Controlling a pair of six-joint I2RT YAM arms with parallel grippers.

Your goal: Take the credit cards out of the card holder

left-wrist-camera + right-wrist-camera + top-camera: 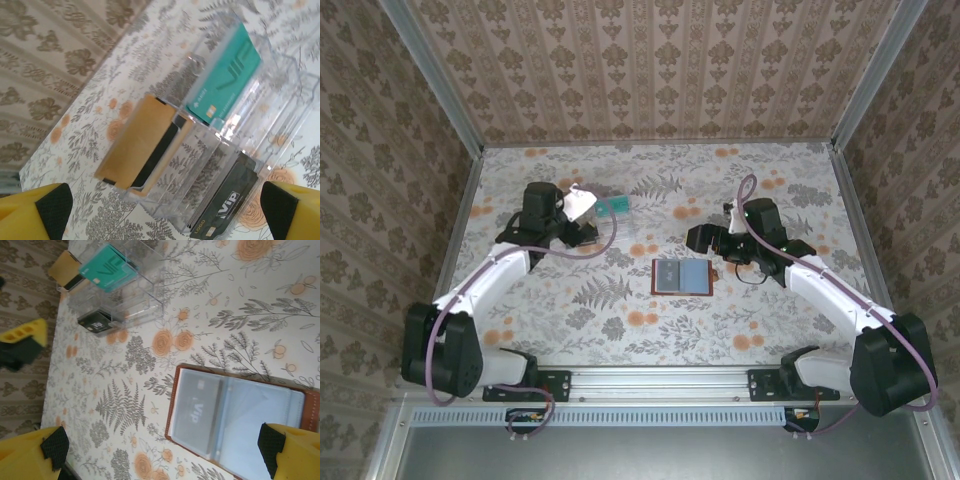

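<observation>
The open card holder (681,276) lies flat mid-desk, just nearward of the right claw (700,240), whose fingers are spread and empty. One grey card (196,412) sits in its pocket. The left claw (165,210), also spread, hovers over a clear rack (220,140) holding three: teal card (225,80), gold card (135,145), black card (225,200). Bare desk (770,320) rings the holder.

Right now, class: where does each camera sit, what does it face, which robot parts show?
Top external: above and behind the bases, looking down on the table; left arm and right arm show.
Left wrist: on the left hand, facing the clear card stand; its fingertips show.
Right wrist: on the right hand, facing the open card holder; its fingertips show.
Both wrist views share the stand.
</observation>
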